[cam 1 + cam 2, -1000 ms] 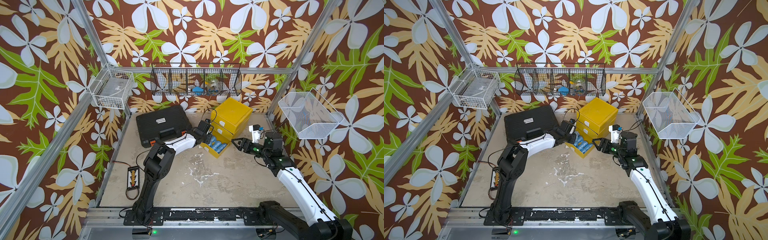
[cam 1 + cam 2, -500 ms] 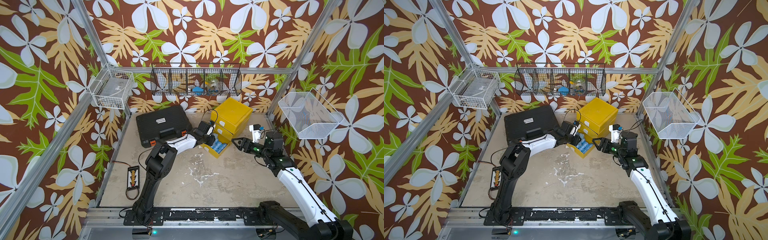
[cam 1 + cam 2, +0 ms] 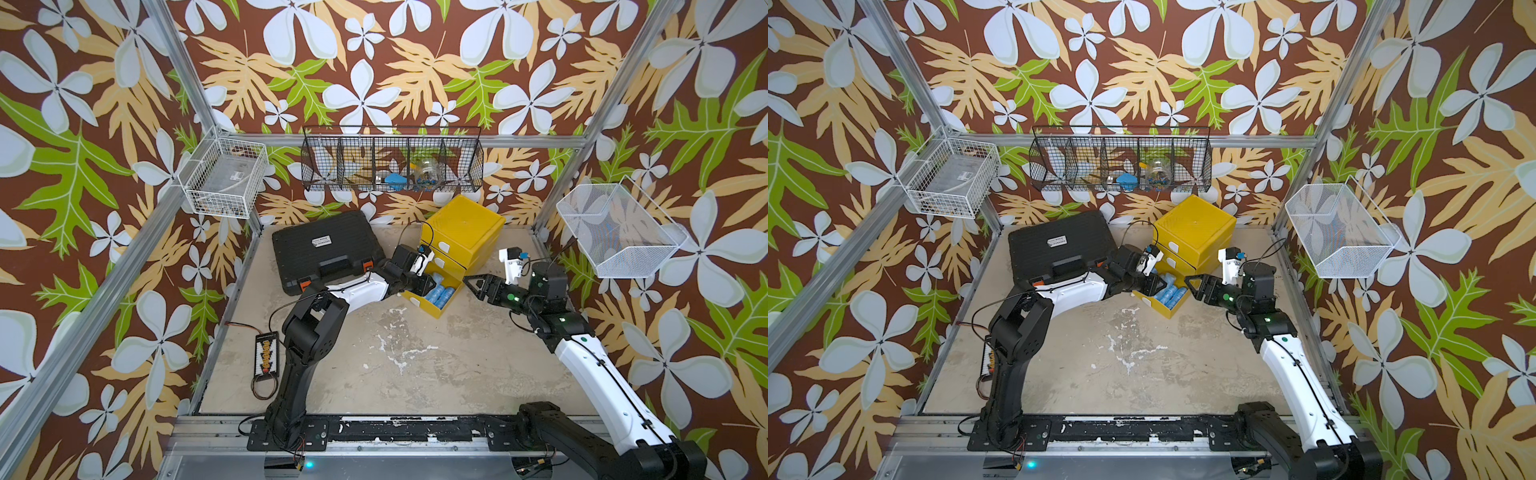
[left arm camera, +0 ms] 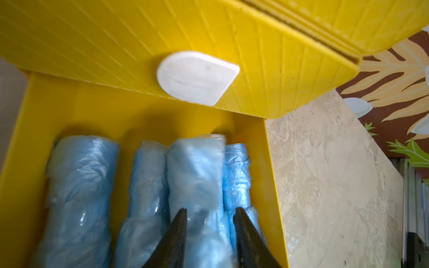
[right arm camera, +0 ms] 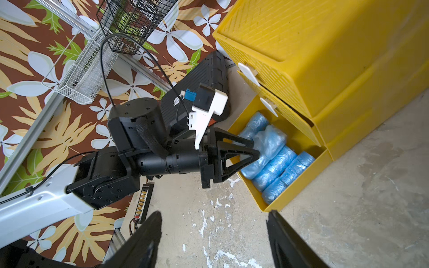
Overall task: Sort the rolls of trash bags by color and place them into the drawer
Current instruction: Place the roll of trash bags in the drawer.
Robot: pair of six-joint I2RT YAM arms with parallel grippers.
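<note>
A yellow drawer [image 3: 441,309] stands pulled out at the bottom of the yellow cabinet [image 3: 461,224]. Several blue rolls [image 3: 441,293] lie side by side in it. My left gripper [image 4: 210,211] reaches into the drawer [image 4: 274,185], partly open around a pale blue roll [image 4: 195,174] that rests on top of the others. The right wrist view shows this roll [image 5: 267,139] at the left gripper [image 5: 255,149] tips, above the packed rolls [image 5: 278,162]. My right gripper [image 3: 471,286] hovers open just right of the drawer, and nothing lies between its fingers [image 5: 148,232].
A black case [image 3: 324,249] lies left of the cabinet, beside my left arm. A small connector board with cables [image 3: 266,353] sits at the table's left edge. Wire baskets hang on the back wall [image 3: 390,166], the left post [image 3: 226,183] and the right wall [image 3: 619,237].
My left gripper has shifted slightly at the drawer with the roll between its fingers. The right arm has not moved.
</note>
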